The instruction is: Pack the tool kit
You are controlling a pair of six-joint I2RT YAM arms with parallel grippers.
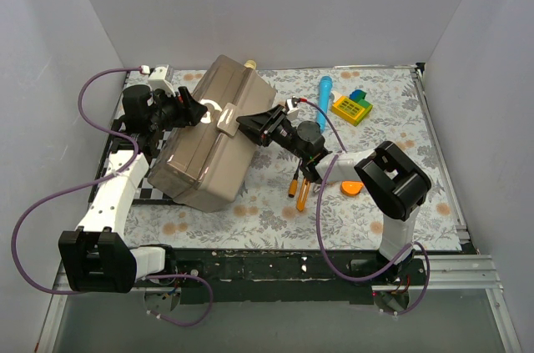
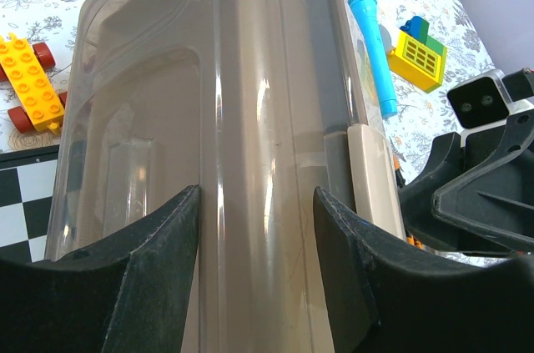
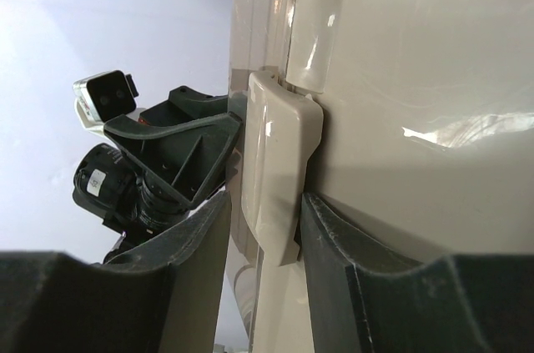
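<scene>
The grey-brown toolbox lies closed and tilted at the table's left centre, and it fills the left wrist view and the right wrist view. My left gripper is closed on the raised ridge of its lid, one finger on each side. My right gripper is open around the tan latch. Its right finger touches the latch and a gap shows at its left finger. Two orange-handled screwdrivers lie on the cloth right of the box. No pliers are identifiable.
A blue cylindrical tool and a yellow toy block lie at the back right. A small orange object lies by the right arm. A yellow brick car sits left of the box. White walls enclose the table.
</scene>
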